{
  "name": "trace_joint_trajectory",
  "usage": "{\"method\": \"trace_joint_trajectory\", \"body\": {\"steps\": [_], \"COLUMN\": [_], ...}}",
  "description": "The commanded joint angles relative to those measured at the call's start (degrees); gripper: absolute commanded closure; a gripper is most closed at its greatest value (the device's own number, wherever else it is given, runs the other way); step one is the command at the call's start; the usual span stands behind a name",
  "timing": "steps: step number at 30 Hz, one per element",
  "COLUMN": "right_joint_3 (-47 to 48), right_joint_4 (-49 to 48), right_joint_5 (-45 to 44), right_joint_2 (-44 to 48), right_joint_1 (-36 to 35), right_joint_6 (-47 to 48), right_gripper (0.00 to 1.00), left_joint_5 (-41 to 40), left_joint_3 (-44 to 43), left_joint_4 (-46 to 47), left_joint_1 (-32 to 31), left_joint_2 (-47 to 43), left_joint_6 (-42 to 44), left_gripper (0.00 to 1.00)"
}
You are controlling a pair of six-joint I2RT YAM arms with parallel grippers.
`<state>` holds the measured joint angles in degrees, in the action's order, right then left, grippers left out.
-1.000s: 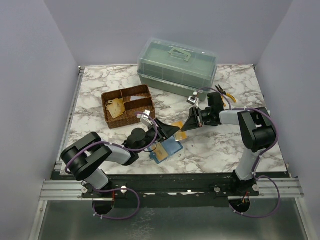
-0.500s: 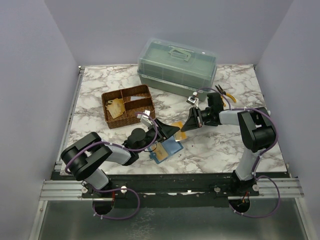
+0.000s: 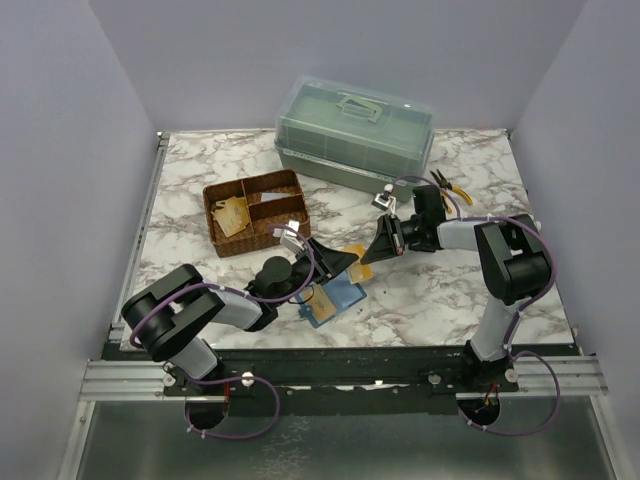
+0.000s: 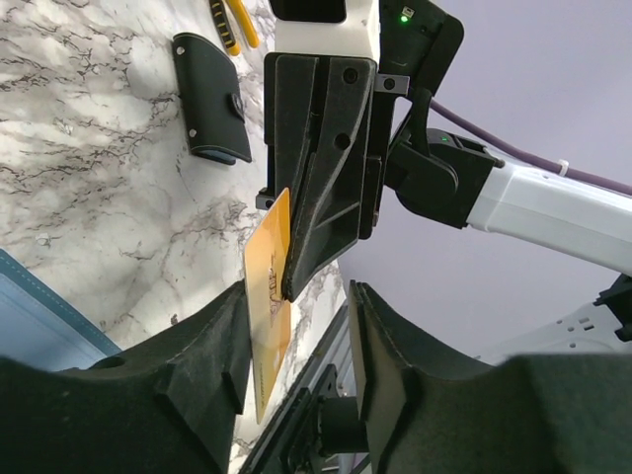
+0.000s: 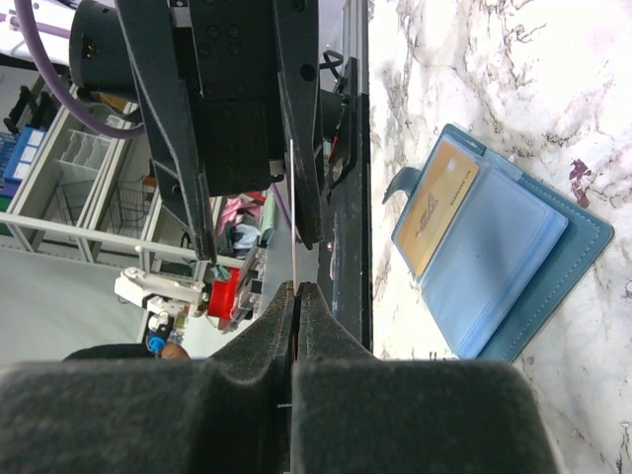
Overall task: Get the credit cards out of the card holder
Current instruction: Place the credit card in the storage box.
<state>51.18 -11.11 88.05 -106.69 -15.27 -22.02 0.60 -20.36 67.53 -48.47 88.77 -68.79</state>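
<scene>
One card (image 4: 267,296) pinched edge-on in right end effector (image 5: 296,288) — sits inside partly open left end effector (image 4: 297,290); I see second card (image 5: 439,202) in card holder (image 5: 513,267), nearer left arm.

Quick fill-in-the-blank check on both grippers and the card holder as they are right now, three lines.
1. The right gripper is shut on a raised ___.
2. The left gripper flanks that card with its jaws ___.
3. The card holder lies open with ___ card tucked inside.
Missing words: credit card; open; one.
</scene>
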Motion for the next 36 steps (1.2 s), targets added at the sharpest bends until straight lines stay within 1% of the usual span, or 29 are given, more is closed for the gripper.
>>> {"method": "trace_joint_trajectory", "body": {"steps": [1,2,6,7,9,12,14,15,16,18,20,24,27,30,31,33,35,36], "right_joint_3": [0.14,0.15,0.16,0.18,0.37,0.46,0.93,1.38,1.92,3.05,3.76,4.34,5.0,5.05,5.0,4.99,5.06,5.07], "right_joint_4": [-0.93,-0.93,-0.84,-0.84,-0.67,0.0,2.16,3.95,5.7,10.42,13.56,15.71,17.57,17.88,17.9,17.89,17.88,17.9], "right_joint_5": [5.19,5.28,5.36,5.34,5.38,5.04,4.57,4.24,3.91,3.29,2.29,1.51,1.31,1.13,1.03,1.24,1.24,1.18], "right_joint_2": [0.17,0.17,0.0,-0.07,-0.09,0.23,0.62,0.81,0.99,1.2,1.38,1.23,1.05,1.22,1.23,1.1,0.97,0.96], "right_joint_1": [-0.38,-0.38,-0.45,-0.46,-0.46,-0.45,-0.46,-0.45,-0.44,-0.42,-0.44,-0.42,-0.46,-0.46,-0.46,-0.42,-0.45,-0.41], "right_joint_6": [0.42,0.43,0.48,0.49,0.53,1.1,3.09,4.49,6.2,9.51,12.01,13.98,15.53,15.99,16.04,16.01,16.05,16.12], "right_gripper": [1.0,1.0,1.0,0.98,0.87,0.61,0.49,0.43,0.4,0.35,0.33,0.33,0.33,0.33,0.32,0.32,0.32,0.33], "left_joint_5": [-1.19,-1.02,-0.73,-0.76,-0.97,-1.66,-2.27,-2.62,-2.95,-3.45,-3.34,-3.58,-2.0,-1.54,-1.56,-1.34,-0.76,1.35], "left_joint_3": [-0.61,-0.71,-0.49,-0.2,0.45,1.89,3.27,4.11,4.78,5.95,6.46,5.56,3.06,-1.89,-4.04,-8.31,-11.93,-13.1], "left_joint_4": [1.45,1.59,2.37,2.54,2.86,2.8,2.59,2.11,1.01,-2.86,-8.93,-27.27,-44.62,-62.17,-67.55,-75.46,-80.03,-80.68], "left_joint_1": [-0.26,-0.3,-0.32,-0.26,-0.28,-0.23,-0.05,0.24,0.48,1.4,2.71,7.31,14.75,23.79,26.64,32.59,38.12,40.7], "left_joint_2": [0.64,0.82,1.4,1.22,0.59,-1.09,-2.8,-3.78,-5.43,-8.57,-12.6,-23.83,-32.83,-40.43,-41.9,-42.99,-41.92,-40.82], "left_joint_6": [-0.17,-0.28,-0.34,-0.29,-0.04,0.69,1.01,0.98,0.84,0.52,0.5,1.39,3.32,9.12,11.85,17.54,21.55,23.02], "left_gripper": [0.59,0.65,0.97,1.0,1.0,1.0,1.0,1.0,1.0,1.0,1.0,1.0,1.0,1.0,1.0,1.0,1.0,1.0]}}
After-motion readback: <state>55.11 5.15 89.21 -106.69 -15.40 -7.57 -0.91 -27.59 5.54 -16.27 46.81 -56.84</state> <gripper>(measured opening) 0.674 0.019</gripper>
